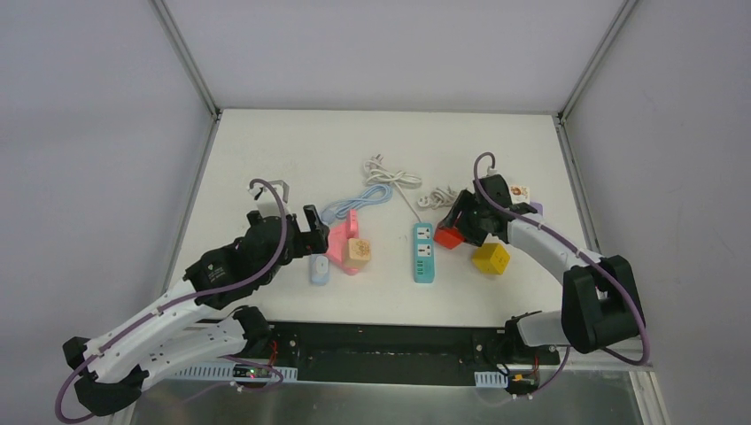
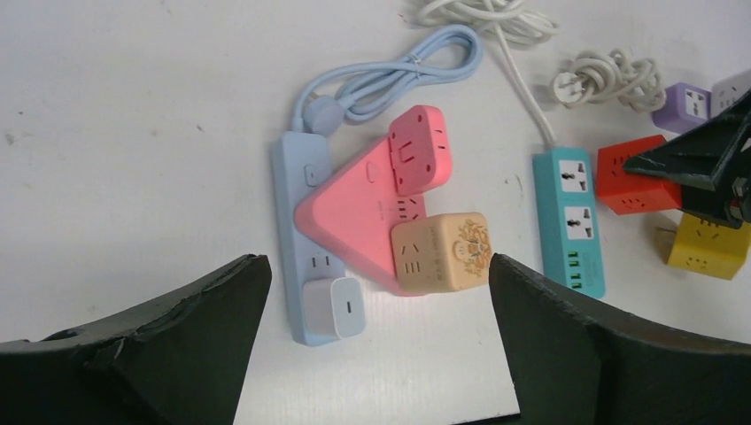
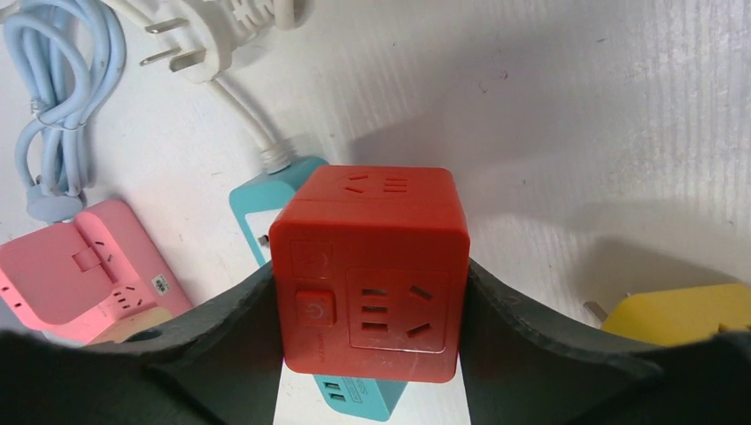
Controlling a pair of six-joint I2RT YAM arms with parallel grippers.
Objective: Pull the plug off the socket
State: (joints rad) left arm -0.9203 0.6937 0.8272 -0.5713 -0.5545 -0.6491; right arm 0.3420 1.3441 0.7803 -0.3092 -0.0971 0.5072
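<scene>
My right gripper [image 1: 459, 228] is shut on a red cube plug [image 3: 370, 270], gripping its two sides. The cube hangs beside the upper end of the teal power strip [image 1: 424, 252]; its prongs are hidden. In the left wrist view the red cube [image 2: 630, 181] sits just right of the teal strip [image 2: 567, 217]. My left gripper [image 1: 310, 232] is open and empty, its fingers [image 2: 177, 341] wide apart above a white charger [image 2: 336, 308] plugged into a light blue power strip [image 2: 301, 221].
A pink triangular socket [image 1: 341, 243] with a tan cube plug [image 1: 359, 251] lies on the blue strip. A yellow cube [image 1: 491, 258], a purple cube [image 2: 682, 106] and a white cube [image 1: 518, 193] lie near the right gripper. Coiled white cables [image 1: 390, 173] lie behind.
</scene>
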